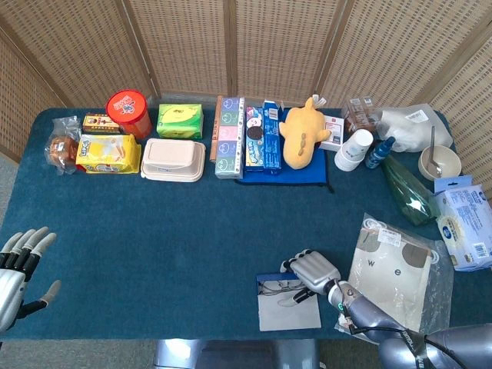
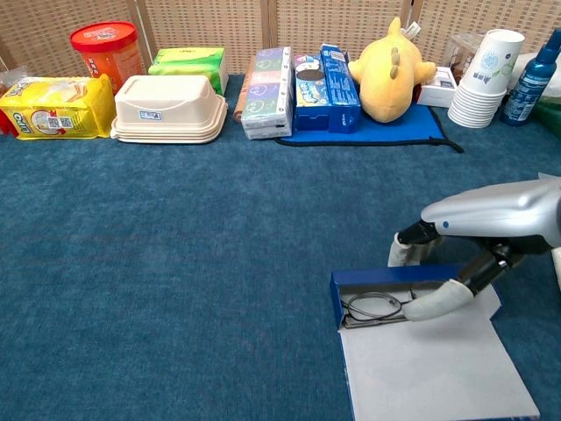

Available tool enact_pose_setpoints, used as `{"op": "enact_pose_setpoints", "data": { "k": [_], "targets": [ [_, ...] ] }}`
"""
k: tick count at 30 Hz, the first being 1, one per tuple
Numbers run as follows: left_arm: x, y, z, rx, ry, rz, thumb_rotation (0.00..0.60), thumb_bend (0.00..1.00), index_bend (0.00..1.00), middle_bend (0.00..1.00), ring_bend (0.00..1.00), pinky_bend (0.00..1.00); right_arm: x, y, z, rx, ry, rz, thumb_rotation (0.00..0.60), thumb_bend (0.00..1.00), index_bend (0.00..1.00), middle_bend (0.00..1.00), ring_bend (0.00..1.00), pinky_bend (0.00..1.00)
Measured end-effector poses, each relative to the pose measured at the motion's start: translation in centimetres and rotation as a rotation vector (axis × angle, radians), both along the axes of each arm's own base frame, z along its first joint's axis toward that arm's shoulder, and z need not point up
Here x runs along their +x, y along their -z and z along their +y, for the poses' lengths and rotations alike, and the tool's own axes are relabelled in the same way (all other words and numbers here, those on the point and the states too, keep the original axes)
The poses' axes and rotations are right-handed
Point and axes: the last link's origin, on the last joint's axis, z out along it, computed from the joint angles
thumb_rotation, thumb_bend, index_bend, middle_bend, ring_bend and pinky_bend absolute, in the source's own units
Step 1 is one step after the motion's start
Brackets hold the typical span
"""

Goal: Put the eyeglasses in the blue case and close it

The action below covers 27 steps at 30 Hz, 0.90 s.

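Resting in the open blue case, the eyeglasses lie under your right hand's thumb, which touches them without grasping. Your left hand hangs released, fingers spread, at the table's near left edge.

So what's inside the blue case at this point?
The eyeglasses lie inside the open blue case, with a finger of the right hand resting on them. That finger hides their right end.
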Motion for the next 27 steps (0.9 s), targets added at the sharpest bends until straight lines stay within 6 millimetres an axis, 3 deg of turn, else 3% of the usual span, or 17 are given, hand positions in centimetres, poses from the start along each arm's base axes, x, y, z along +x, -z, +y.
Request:
{"op": "enact_pose_setpoints", "data": {
  "k": [27],
  "targets": [
    [-0.4,0.1,-0.7,0.004,-0.013,-0.005,0.600,0.31,0.06,0.06,0.00,0.00,-0.4,-0.3,2.7,0.078,-0.020,-0.008,0.123,0.08,0.26,0.33,0.22,0.18]
  ]
}}
